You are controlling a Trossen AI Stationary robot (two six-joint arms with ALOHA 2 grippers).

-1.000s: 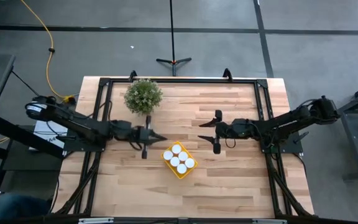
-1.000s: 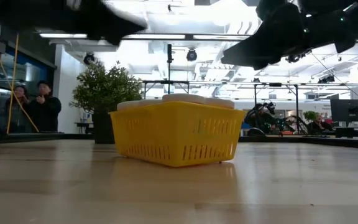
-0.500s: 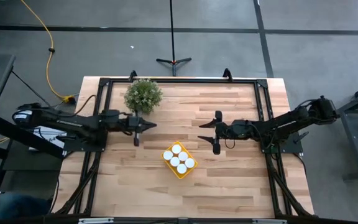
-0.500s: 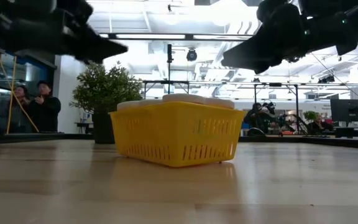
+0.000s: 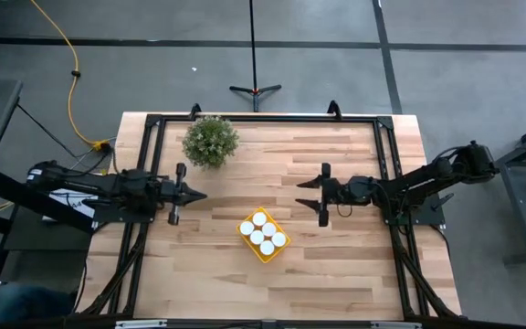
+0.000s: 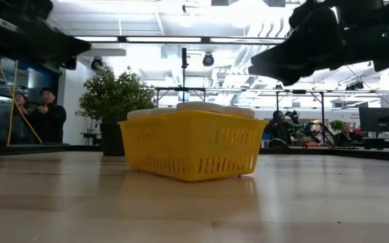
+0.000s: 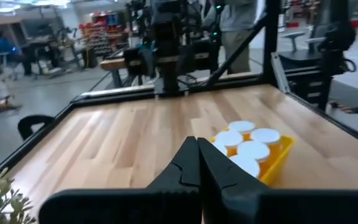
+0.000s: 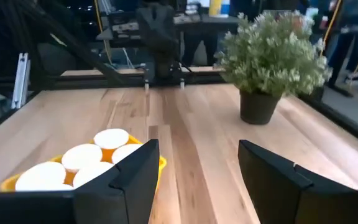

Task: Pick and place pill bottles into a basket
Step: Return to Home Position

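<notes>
Left gripper point(image 5: 199, 194), high view: hangs over the left part of the table point(image 5: 336, 274), tip pointing toward the basket point(image 5: 265, 259). The right gripper point(image 5: 305, 194) faces it from the right. I read the yellow basket between them, nearer the front edge, holding six white-capped pill bottles point(image 5: 261, 233). Low view: basket resting on the wood, caps showing just above its rim, potted plant point(image 6: 113, 101) behind it. Left wrist view: fingers point(image 7: 188, 165) pressed together, nothing between them. Right wrist view: fingers point(image 8: 135, 174) spread apart, empty.
</notes>
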